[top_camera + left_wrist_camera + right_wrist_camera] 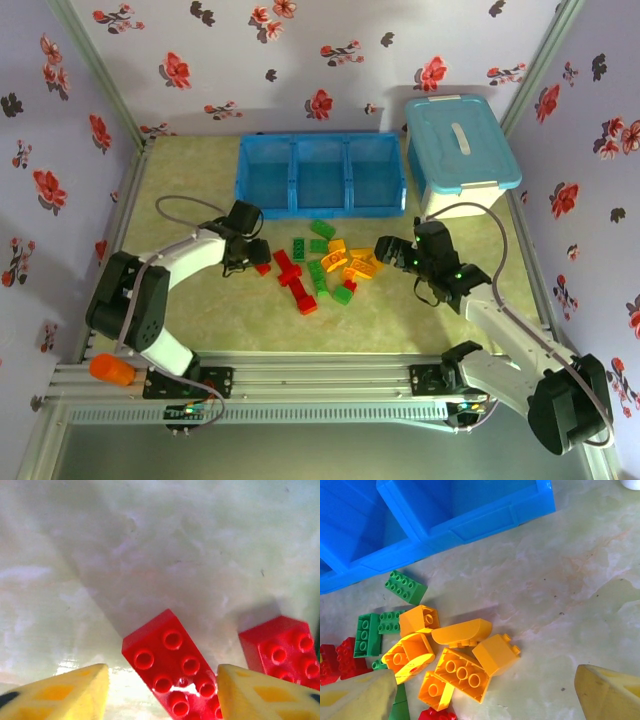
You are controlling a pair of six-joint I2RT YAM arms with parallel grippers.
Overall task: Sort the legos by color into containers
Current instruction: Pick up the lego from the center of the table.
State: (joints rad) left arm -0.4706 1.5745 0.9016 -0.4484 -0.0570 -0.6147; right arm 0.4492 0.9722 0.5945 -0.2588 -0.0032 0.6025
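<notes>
The legos point(320, 268) lie in a loose pile of red, green and orange bricks on the table, in front of the containers point(320, 175), a blue tray with three square compartments. My left gripper point(250, 258) is at the pile's left end. It is open, with a red brick point(170, 660) lying on the table between its yellow fingers point(70, 692); a second red brick point(282, 650) lies to the right. My right gripper point(485, 700) hangs open over several orange bricks point(462, 667) at the pile's right side point(385, 248). Green bricks point(405, 586) lie nearer the tray point(470, 522).
A white bin with a light-blue lid point(460, 150) stands right of the tray. Flowered walls close in the table on three sides. An orange object point(112, 371) sits on the metal rail at the near left.
</notes>
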